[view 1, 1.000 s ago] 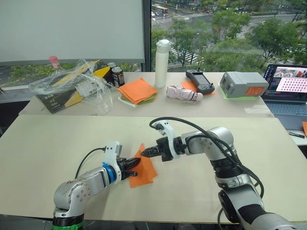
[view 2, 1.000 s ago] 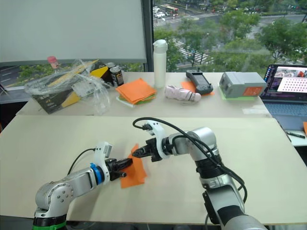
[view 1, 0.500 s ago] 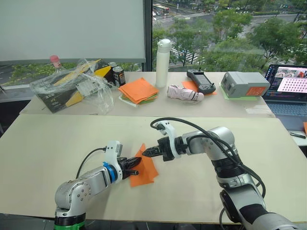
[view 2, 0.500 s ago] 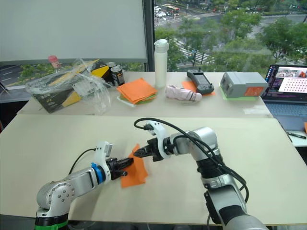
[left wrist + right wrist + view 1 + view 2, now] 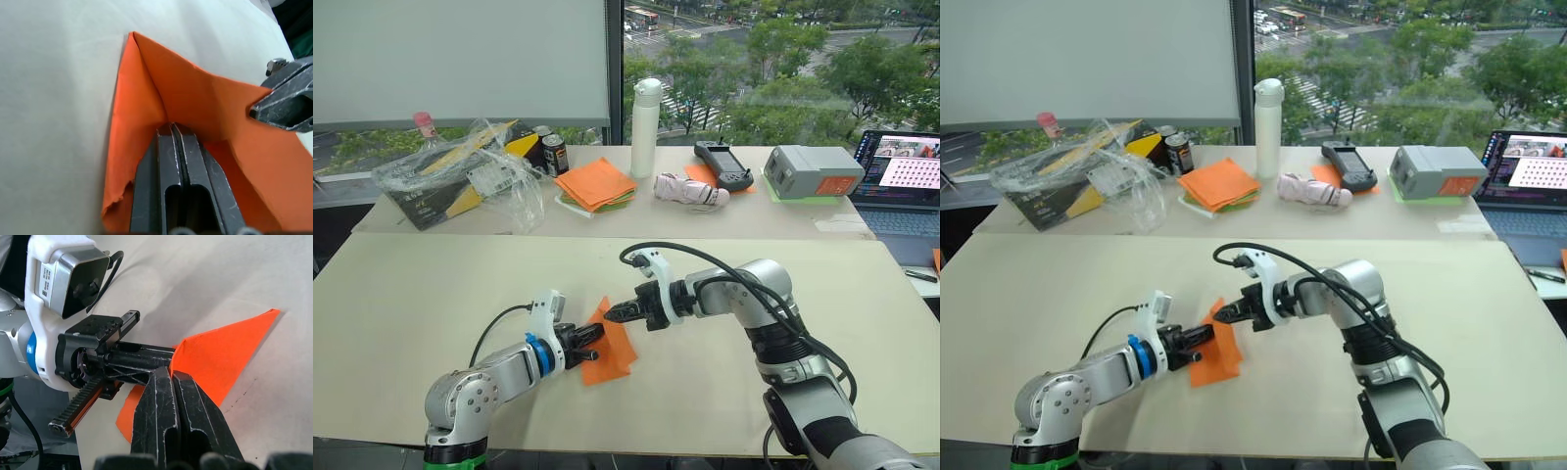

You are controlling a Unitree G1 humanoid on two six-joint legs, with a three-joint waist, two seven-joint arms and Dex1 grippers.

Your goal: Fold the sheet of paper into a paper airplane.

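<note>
The sheet of paper (image 5: 615, 345) is bright orange and lies partly folded on the near table, with one flap standing up to a point (image 5: 146, 63). My left gripper (image 5: 598, 335) is shut, its fingers (image 5: 188, 161) lying on the paper with the tips pushed into the crease under the flap. My right gripper (image 5: 609, 314) comes in from the right and is shut on the raised flap's edge (image 5: 215, 357). The two grippers' tips nearly meet. No finished paper airplane shape shows; the paper is a loosely folded square.
On the far table are a thick stack of orange and green sheets (image 5: 595, 184), a white bottle (image 5: 644, 127), a can (image 5: 554, 155), a plastic bag over boxes (image 5: 460, 181), a remote (image 5: 722, 164), a grey box (image 5: 811, 171) and a laptop (image 5: 906, 176).
My left gripper has edged slightly forward into the fold. The right gripper and the paper stay almost where they were.
</note>
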